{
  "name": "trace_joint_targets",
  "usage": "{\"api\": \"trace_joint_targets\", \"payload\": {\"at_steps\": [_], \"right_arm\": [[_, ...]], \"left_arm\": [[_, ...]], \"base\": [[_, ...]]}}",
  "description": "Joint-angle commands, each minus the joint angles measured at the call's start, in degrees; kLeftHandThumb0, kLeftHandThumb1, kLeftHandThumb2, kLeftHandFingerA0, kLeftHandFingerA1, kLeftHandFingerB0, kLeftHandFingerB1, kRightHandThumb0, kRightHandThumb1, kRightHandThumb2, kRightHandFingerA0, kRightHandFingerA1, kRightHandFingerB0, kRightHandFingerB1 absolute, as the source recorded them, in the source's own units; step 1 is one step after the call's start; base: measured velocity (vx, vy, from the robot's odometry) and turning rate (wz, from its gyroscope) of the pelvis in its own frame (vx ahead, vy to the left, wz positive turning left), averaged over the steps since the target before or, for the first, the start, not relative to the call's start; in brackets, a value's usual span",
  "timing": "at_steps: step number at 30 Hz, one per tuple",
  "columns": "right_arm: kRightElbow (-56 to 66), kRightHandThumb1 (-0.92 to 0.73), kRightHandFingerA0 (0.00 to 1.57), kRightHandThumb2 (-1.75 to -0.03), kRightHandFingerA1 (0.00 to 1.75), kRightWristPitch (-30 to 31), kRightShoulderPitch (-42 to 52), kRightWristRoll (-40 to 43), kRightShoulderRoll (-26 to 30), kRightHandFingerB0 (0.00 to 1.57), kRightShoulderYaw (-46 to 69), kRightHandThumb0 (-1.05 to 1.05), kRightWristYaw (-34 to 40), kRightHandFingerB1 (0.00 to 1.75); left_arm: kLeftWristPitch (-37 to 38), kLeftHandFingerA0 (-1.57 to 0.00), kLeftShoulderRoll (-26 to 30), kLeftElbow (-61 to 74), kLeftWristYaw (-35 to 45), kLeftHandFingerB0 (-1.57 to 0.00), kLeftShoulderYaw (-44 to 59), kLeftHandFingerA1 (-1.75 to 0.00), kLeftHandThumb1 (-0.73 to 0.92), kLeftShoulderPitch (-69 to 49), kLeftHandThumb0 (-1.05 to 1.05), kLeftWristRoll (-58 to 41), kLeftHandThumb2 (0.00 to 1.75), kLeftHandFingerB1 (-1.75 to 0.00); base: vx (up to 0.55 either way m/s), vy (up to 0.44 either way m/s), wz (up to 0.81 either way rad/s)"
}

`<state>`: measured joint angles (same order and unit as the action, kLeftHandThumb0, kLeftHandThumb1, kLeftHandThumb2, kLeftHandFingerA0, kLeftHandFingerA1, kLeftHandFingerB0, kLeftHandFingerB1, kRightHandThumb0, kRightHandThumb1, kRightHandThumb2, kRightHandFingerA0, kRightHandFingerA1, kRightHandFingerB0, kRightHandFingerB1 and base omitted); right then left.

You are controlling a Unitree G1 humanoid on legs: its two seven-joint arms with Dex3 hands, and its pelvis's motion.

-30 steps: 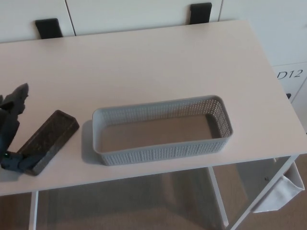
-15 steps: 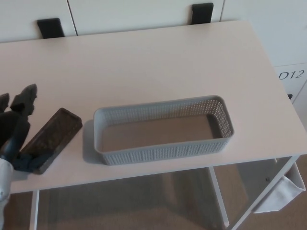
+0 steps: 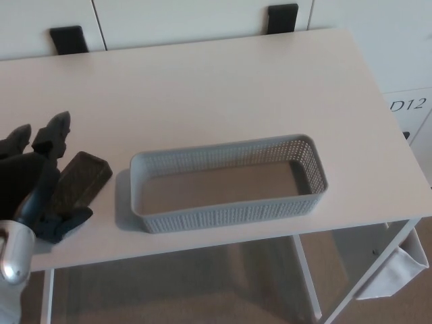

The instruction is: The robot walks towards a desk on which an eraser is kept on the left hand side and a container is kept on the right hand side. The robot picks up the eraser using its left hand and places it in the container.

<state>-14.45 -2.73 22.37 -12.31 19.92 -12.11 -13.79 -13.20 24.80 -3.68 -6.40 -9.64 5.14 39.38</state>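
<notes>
- Left hand (image 3: 35, 185): black, enters from the picture's left edge, at about 9 o'clock from the container. It lies over the near half of the eraser. Two thick fingers (image 3: 55, 135) point up and away toward 12 o'clock, spread apart; the thumb sits low at the eraser's near end, around 6 o'clock of the hand.
- Hand state: fingers apart and to the left of the eraser, thumb beside it. Whether the eraser is actually clamped cannot be told from this view; it looks to be resting on the desk.
- Eraser (image 3: 82, 177): dark, speckled, oblong block on the desk's left side. Far end is exposed and points toward 1 o'clock; near end is hidden under the hand. It lies just beside the container's left wall, apart from it, outside the container.
- Container (image 3: 223, 218): grey perforated rectangular basket, long axis running 9 to 3 o'clock, slightly tilted. It sits near the desk's front edge, right of the eraser. Inside shows only the bare bottom.
- Desk (image 3: 202, 88): pale top, wide bare area at 12 o'clock of the container.
- Silver wrist section (image 3: 15, 253) of the left arm shows at lower left, past the desk's front edge.
- Right hand: does not show.
- Background: white cabinet fronts, a label "D12" (image 3: 408, 104) at 3 o'clock, two black brackets (image 3: 68, 38) behind the desk's far edge.
</notes>
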Motion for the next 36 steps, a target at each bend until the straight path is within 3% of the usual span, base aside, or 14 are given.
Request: {"api": "trace_joint_targets", "payload": {"at_steps": [1,23,24,28,29,30,31,32,33,34,35,36], "right_arm": [[0.5,-0.54,0.55,-0.57,0.41,0.4,0.4,-0.8,1.1,0.42,-0.2,-0.3,-0.7,0.37],[0.8,-0.54,0.55,-0.56,0.4,0.8,-0.2,-1.7,1.6,0.43,-0.8,-0.32,-1.4,0.37],[0.8,-0.54,0.55,-0.57,0.4,0.9,-0.2,-1.8,1.7,0.43,-0.8,-0.32,-1.4,0.37],[1.3,-0.55,0.55,-0.57,0.4,1.2,0.0,-2.1,1.8,0.43,-0.9,-0.32,-1.5,0.37],[0.9,-0.54,0.56,-0.56,0.4,1.2,-0.3,-2.1,1.7,0.43,-1.0,-0.32,-1.5,0.37],[1.0,-0.54,0.56,-0.56,0.4,1.2,-0.2,-2.1,1.7,0.44,-1.0,-0.32,-1.5,0.37],[1.3,-0.54,0.55,-0.57,0.4,1.5,-0.1,-2.0,1.7,0.43,-0.9,-0.31,-1.7,0.37],[1.3,-0.54,0.55,-0.57,0.4,1.5,-0.1,-2.0,1.7,0.43,-0.9,-0.31,-1.7,0.37],[1.1,-0.54,0.56,-0.57,0.4,1.1,-0.4,-2.0,1.6,0.43,-0.9,-0.31,-1.7,0.37],[1.3,-0.54,0.56,-0.57,0.4,1.3,-0.4,-2.0,1.7,0.43,-0.9,-0.31,-1.9,0.37],[1.5,-0.55,0.55,-0.57,0.4,1.6,-0.4,-2.1,1.8,0.43,-0.9,-0.32,-1.9,0.37],[1.8,-0.55,0.55,-0.57,0.4,1.8,-0.4,-2.4,2.0,0.43,-1.1,-0.32,-2.1,0.37]], "left_arm": [[-2.5,0.0,0.4,0.6,1.0,0.0,0.6,-0.24,0.36,-0.6,-0.58,0.7,0.76,-0.1],[-2.5,0.0,-0.8,-8.3,-0.1,-0.02,-2.2,-0.44,0.28,1.9,-0.48,1.0,0.77,-0.29],[-2.7,-0.07,-1.0,-8.5,-0.2,-0.06,-2.6,-0.4,0.38,1.9,-0.61,1.3,0.52,-0.25],[-3.2,-0.08,-1.2,-8.6,0.0,-0.07,-3.7,-0.4,0.38,1.9,-0.61,1.9,0.52,-0.24],[-3.4,-0.13,-1.4,-8.8,0.8,-0.09,-4.2,-0.48,0.36,1.8,-0.61,1.8,0.71,-0.22],[-3.5,-0.24,-1.3,-8.9,1.0,-0.07,-4.6,-0.52,0.36,1.8,-0.61,2.0,0.73,-0.22],[-2.9,-0.47,-0.9,-9.2,1.5,-0.08,-5.0,-0.61,0.39,1.9,-0.57,1.9,0.75,-0.26],[-2.9,-0.47,-0.9,-9.2,1.4,-0.08,-5.1,-0.61,0.39,2.0,-0.57,1.9,0.75,-0.26],[-1.5,-0.8,0.3,-8.8,3.9,-0.16,-5.1,-0.95,0.56,2.3,-0.42,0.6,0.57,-0.29],[-0.6,-1.13,0.9,-9.0,4.9,-0.49,-5.3,-1.12,0.63,2.3,-0.3,0.0,0.62,-0.4],[-0.9,-1.3,1.4,-8.8,6.6,-0.7,-5.7,-0.91,0.68,2.5,-0.28,-0.2,0.71,-0.49],[-1.6,-1.37,2.4,-8.4,10.0,-0.87,-6.3,-0.82,0.64,2.9,-0.24,-0.7,0.82,-0.58]], "base": [[0.0,0.0,0.0],[0.0,0.0,0.0],[0.0,0.0,0.0],[0.0,0.0,0.0],[0.0,0.0,0.0],[0.0,0.0,0.0],[0.0,0.0,0.0],[0.0,0.0,0.0],[0.0,0.0,0.0],[0.0,0.0,0.0],[0.0,0.0,0.0],[0.0,0.0,0.0]]}}
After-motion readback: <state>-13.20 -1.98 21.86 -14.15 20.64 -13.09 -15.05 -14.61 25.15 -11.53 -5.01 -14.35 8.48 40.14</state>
